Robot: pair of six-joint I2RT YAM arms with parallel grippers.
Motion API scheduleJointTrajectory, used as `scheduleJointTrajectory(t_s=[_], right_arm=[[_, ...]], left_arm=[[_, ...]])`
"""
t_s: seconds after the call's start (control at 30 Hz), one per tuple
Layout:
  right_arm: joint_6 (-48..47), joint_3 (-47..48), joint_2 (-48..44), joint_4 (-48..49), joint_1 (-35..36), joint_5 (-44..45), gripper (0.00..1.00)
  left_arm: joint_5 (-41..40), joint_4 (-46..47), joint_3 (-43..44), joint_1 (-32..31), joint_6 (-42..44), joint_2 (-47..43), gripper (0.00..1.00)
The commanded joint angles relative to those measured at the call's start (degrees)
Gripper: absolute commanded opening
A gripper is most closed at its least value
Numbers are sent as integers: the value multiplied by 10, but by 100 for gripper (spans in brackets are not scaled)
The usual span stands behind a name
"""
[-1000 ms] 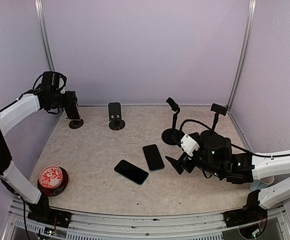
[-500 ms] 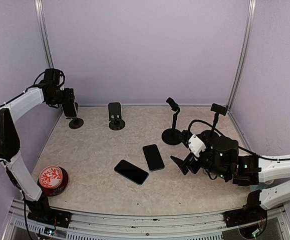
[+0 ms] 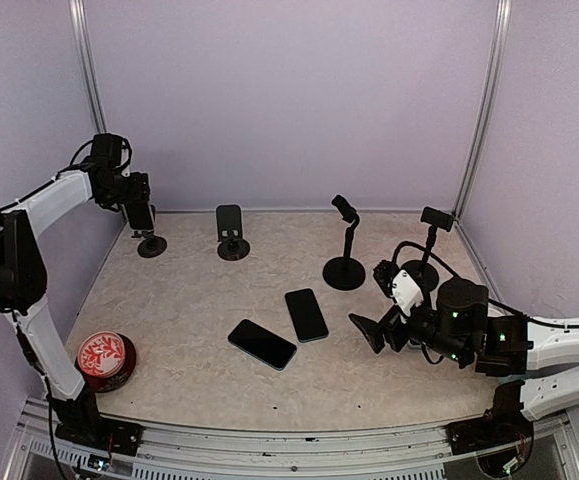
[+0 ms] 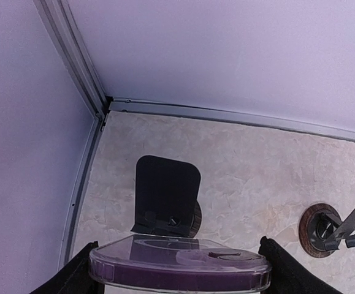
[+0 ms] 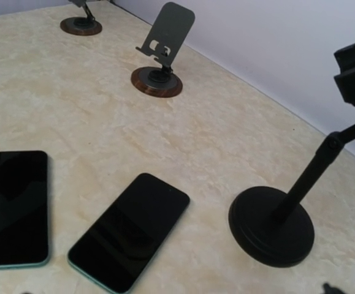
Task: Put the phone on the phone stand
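My left gripper is shut on a purple phone in a clear case, holding it by its two long sides. The phone hangs edge-on just above a small folding phone stand with a dark back plate and a round wooden base, in the far left corner. In the left wrist view the phone hides the stand's front lip. Whether phone and stand touch does not show. My right gripper stands open well above the table right of centre, holding nothing.
Two dark phones lie flat mid-table. A second folding stand is at the back. Two black pole stands stand just behind my right gripper. A red round object sits at the near left.
The left arm has moved a little while keeping the phone over the corner stand. The right gripper has drawn away to the right from the two flat phones.
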Motion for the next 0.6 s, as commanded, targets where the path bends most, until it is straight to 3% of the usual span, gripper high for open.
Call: scheduleJointTrajectory(t_s=[0.0,0.57], right_arm=[[16,-3,-10,-13,-2,-1,100],[26,8,12,-12,-1,-12,100]], left_arm=[[3,22,32,14,13,13,58],[72,17,65,44,20,58,62]])
